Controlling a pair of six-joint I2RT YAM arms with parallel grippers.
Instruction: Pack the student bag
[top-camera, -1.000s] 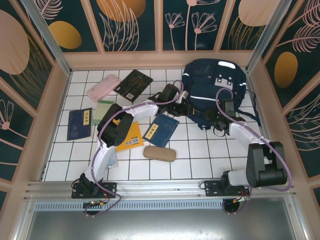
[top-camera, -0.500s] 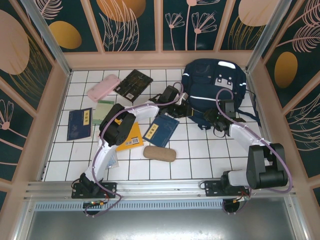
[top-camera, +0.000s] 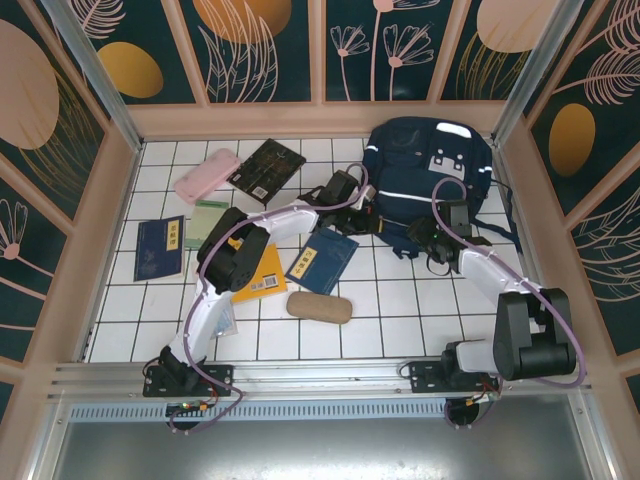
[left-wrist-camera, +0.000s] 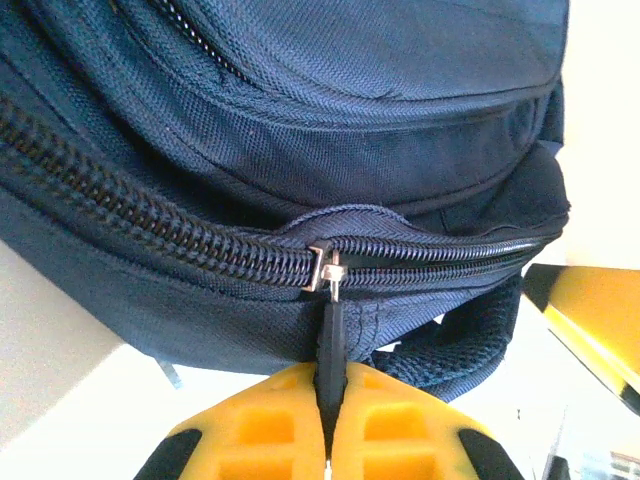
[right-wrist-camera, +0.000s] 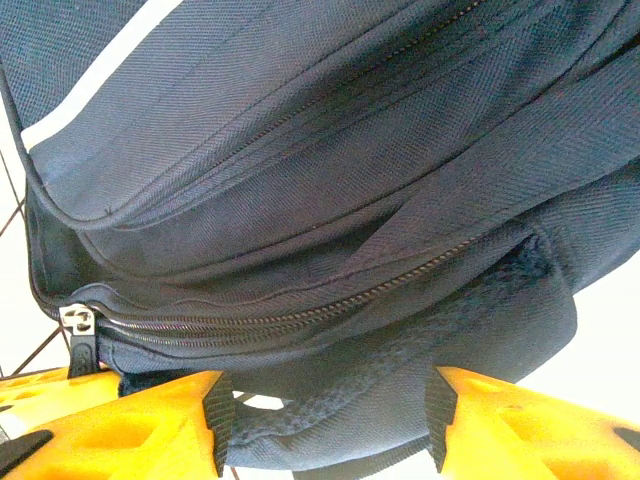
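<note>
Your left gripper is clenched on the black zipper pull of the large navy-blue fabric student bag, which lies at the far right of the white tiled table. Your right gripper stands with its jaws apart astride the bag's padded dark strap at the near edge. They do not pinch the strap.

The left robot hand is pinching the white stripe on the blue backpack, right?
Not quite. The left hand is pinching the black zipper pull, not the white stripe, on the blue backpack. The left wrist view shows the yellow fingers closed together on the pull.
</note>
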